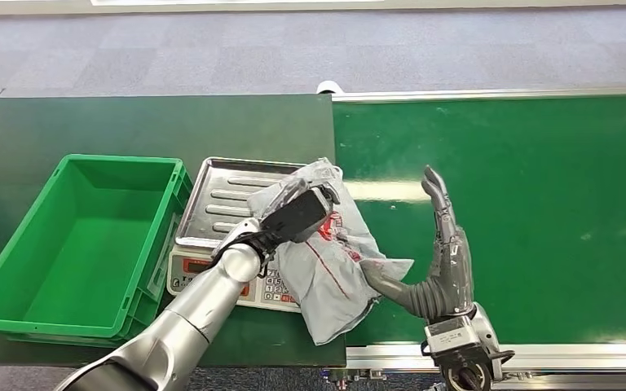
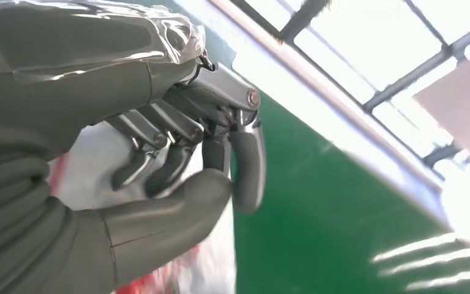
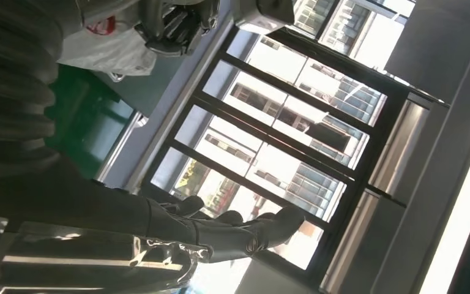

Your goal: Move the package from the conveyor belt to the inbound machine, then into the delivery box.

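Grey plastic mailer package with red print (image 1: 326,261): lies across the steel weighing tray of the inbound machine (image 1: 220,199) and the edge of the green conveyor belt (image 1: 522,212), so the first transfer looks nearly done. Left robot hand (image 1: 297,213) grips its top. Right robot hand (image 1: 444,252) open, fingers upright, just beside it. Green plastic delivery box (image 1: 16,293) on the counter: not yet filled

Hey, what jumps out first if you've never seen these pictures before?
The crumpled grey plastic package with red print, gripped by the left hand, lies partly over the silver weighing scale. Right of it, the right hand stands open above the green conveyor belt; a green plastic crate sits left.
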You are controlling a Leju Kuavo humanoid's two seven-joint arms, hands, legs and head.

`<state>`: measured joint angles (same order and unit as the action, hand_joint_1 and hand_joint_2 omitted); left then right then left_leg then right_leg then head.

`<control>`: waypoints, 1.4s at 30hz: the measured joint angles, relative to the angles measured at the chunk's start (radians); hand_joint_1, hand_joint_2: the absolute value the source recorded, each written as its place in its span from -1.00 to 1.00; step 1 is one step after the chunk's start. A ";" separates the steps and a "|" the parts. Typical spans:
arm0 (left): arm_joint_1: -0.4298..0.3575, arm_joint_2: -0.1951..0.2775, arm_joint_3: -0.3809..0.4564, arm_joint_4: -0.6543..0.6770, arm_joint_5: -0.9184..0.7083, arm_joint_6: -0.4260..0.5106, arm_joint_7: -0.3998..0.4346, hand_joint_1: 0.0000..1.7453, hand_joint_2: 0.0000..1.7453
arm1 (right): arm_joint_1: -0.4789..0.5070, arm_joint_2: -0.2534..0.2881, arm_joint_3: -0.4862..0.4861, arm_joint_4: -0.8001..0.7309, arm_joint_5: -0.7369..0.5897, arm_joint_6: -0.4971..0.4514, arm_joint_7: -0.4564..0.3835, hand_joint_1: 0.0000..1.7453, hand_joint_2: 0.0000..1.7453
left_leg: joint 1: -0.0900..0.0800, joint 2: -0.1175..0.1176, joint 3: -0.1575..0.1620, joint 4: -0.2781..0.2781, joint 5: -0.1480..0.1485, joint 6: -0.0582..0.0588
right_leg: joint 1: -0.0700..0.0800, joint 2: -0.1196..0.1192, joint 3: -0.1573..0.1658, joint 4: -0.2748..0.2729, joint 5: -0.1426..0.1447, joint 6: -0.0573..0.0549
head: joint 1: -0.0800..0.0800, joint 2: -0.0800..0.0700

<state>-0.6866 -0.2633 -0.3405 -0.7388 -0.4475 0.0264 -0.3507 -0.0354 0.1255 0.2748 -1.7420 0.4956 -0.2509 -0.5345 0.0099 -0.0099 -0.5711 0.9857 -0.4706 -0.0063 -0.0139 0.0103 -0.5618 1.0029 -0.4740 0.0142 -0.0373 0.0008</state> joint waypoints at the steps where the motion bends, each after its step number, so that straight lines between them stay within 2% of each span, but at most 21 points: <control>1: 0.006 0.007 0.004 -0.024 0.005 0.000 0.011 -1.00 1.00 | 0.005 0.000 -0.002 -0.012 0.003 -0.022 -0.008 -1.00 1.00 | 0.000 0.000 0.000 0.000 0.000 0.000 | 0.000 0.000 0.000 0.000 0.000 0.000 | 0.000 0.000; 8: 0.007 0.051 0.007 -0.053 -0.033 -0.028 0.102 -1.00 1.00 | 0.057 -0.005 -0.071 -0.133 0.084 -0.165 -0.031 -1.00 1.00 | 0.000 0.000 0.000 0.000 0.000 0.000 | 0.000 0.000 0.000 0.000 0.000 0.000 | 0.000 0.000; 15: -0.041 0.062 -0.030 0.068 -0.135 -0.103 0.185 -1.00 1.00 | 0.088 -0.025 -0.149 -0.206 0.105 -0.238 -0.034 -1.00 1.00 | 0.000 0.000 0.000 0.000 0.000 0.000 | 0.000 0.000 0.000 0.000 0.000 0.000 | 0.000 0.000; 21: -0.109 0.053 -0.079 0.173 -0.228 -0.113 0.257 -0.99 1.00 | 0.113 -0.032 -0.189 -0.256 0.087 -0.295 -0.049 -1.00 1.00 | 0.000 -0.001 0.003 0.000 0.000 0.000 | 0.000 0.000 0.003 0.000 0.000 0.000 | 0.000 0.000; 23: -0.126 0.049 -0.090 0.198 -0.254 -0.115 0.279 -0.18 1.00 | 0.120 -0.032 -0.197 -0.267 0.073 -0.303 -0.054 -1.00 1.00 | 0.000 0.000 0.006 0.000 -0.001 0.000 | 0.000 0.000 0.006 0.000 0.000 0.000 | 0.000 0.000; 25: -0.135 0.046 -0.097 0.217 -0.271 -0.117 0.291 0.81 1.00 | 0.124 -0.032 -0.204 -0.273 0.060 -0.305 -0.058 -1.00 1.00 | 0.000 0.000 0.008 0.000 -0.001 0.000 | 0.000 0.000 0.009 -0.001 -0.001 0.000 | 0.000 0.000; 27: -0.138 0.045 -0.098 0.229 -0.275 -0.117 0.292 1.00 1.00 | 0.127 -0.032 -0.208 -0.274 0.053 -0.306 -0.060 -1.00 1.00 | 0.000 0.000 0.010 0.000 -0.001 0.000 | 0.000 0.000 0.012 -0.001 -0.001 0.000 | 0.000 0.000; 31: -0.133 0.047 -0.086 0.238 -0.236 -0.105 0.262 1.00 1.00 | 0.128 -0.032 -0.214 -0.274 0.040 -0.294 -0.060 -1.00 1.00 | 0.000 -0.001 0.013 -0.001 -0.001 0.000 | 0.000 0.000 0.016 -0.001 0.000 0.000 | 0.000 0.000; 36: -0.103 0.054 -0.023 0.222 -0.148 -0.070 0.185 1.00 1.00 | 0.122 -0.032 -0.225 -0.273 0.027 -0.262 -0.056 -1.00 1.00 | 0.000 0.000 0.014 -0.001 0.000 0.000 | 0.000 0.000 0.015 -0.001 0.000 0.000 | 0.000 0.000; 42: -0.013 0.064 0.073 0.090 -0.024 -0.011 0.071 1.00 1.00 | 0.114 -0.031 -0.234 -0.267 0.015 -0.226 -0.057 -1.00 1.00 | 0.000 0.000 0.009 0.000 0.000 0.000 | 0.000 0.000 0.009 0.000 0.000 0.000 | 0.000 0.000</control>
<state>-0.7000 -0.1994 -0.2671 -0.6488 -0.4720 0.0151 -0.2794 0.0785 0.0946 0.0411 -2.0094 0.5108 -0.4765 -0.5918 0.0098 -0.0097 -0.5623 0.9854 -0.4704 -0.0062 -0.0141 0.0103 -0.5530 1.0025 -0.4740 0.0144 -0.0373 0.0008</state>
